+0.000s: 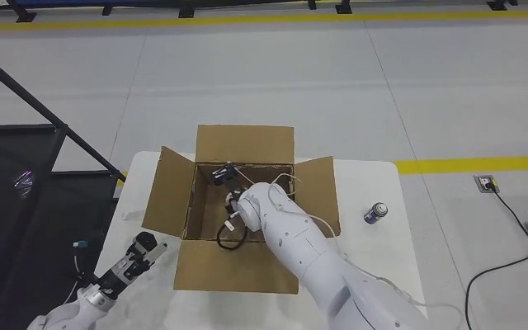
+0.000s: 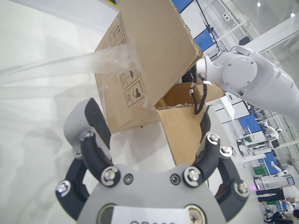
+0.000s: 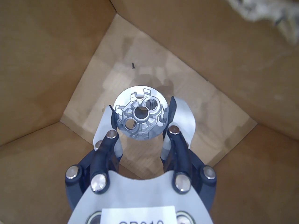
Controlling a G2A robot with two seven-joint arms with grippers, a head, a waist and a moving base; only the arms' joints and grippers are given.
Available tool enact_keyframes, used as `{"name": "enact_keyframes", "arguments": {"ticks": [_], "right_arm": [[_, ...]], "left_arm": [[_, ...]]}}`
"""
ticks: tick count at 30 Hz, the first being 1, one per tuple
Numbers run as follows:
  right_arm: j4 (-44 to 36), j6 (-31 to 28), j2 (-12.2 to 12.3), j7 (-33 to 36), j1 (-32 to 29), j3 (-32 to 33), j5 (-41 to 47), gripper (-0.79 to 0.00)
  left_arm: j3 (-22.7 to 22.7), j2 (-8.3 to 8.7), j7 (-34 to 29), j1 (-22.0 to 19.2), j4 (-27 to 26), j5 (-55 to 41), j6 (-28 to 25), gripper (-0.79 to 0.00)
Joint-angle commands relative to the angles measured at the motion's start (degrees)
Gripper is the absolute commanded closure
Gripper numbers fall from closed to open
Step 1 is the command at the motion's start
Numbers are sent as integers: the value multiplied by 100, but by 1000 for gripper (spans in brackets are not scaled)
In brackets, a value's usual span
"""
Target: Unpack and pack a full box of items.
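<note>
Box point(image 1: 243, 144) at middle of worktop point(image 1: 371, 256), flaps spread outward. My right claw point(image 3: 142, 114) down inside box, disc point(image 3: 140, 108) between its fingers, over box floor. My left claw point(image 1: 151, 246) outside box, near worktop's near-left corner, beside left flap. Can point(image 1: 376, 214) right of box, near worktop's right edge.

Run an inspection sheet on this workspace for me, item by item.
Surface: white table, box standing on it.
Job's things: cardboard box open, flaps spread; metal disc inside it.
Clutter: small can on the table, apart from the box; clear tape trailing from the box.
Grippers: right pincer shut on the disc inside the box; left pincer open, outside the box.
Cables: black cable at the right arm's wrist; floor cable.
Surroundings: yellow floor lines; black netting beside the table.
</note>
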Motion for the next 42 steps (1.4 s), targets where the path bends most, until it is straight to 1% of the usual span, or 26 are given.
{"name": "enact_keyframes", "arguments": {"ticks": [1,5,12,14,18,22,24,27,31,33,35,38,40,42], "right_arm": [[-47,-60,16,-92,28,37,17,0],[-145,-144,69,-203,85,118,43,0],[-352,-777,279,-230,163,339,172,0],[-466,-846,358,-272,152,385,133,0],[-960,-842,538,-256,36,489,17,0],[-1814,-669,815,-104,-226,678,-203,0],[-2457,-465,1004,109,-448,825,-421,0],[-3858,-58,1358,608,-1010,1180,-925,0],[-6362,386,1869,1671,-2231,1915,-1957,0],[-7546,498,2069,2151,-2901,2324,-2498,0],[-8566,646,2218,2517,-3514,2705,-3045,0],[-9906,739,2375,2857,-4375,3242,-3615,0],[-10662,811,2450,3027,-4909,3582,-3905,0],[-11252,952,2508,3178,-5396,3930,-4227,0]], "left_arm": [[-16,9,-10,-12,-20,-7,10,-785],[-21,25,-31,-41,-69,17,45,-785],[77,43,-82,-107,-164,139,123,-785],[98,47,-87,-121,-184,159,141,-785],[135,56,-70,-144,-224,240,182,-785],[152,66,-57,-143,-267,242,175,-785],[143,72,-49,-137,-285,233,171,-785],[113,83,-38,-134,-284,191,166,-785],[78,99,-56,-146,-255,97,157,-785],[58,108,-68,-153,-255,59,154,-785],[28,118,-79,-161,-267,19,150,-785],[-56,134,-65,-176,-283,-27,161,-785],[-135,143,-18,-168,-269,-107,171,-785],[-215,155,-10,-149,-265,-228,143,-785]]}}
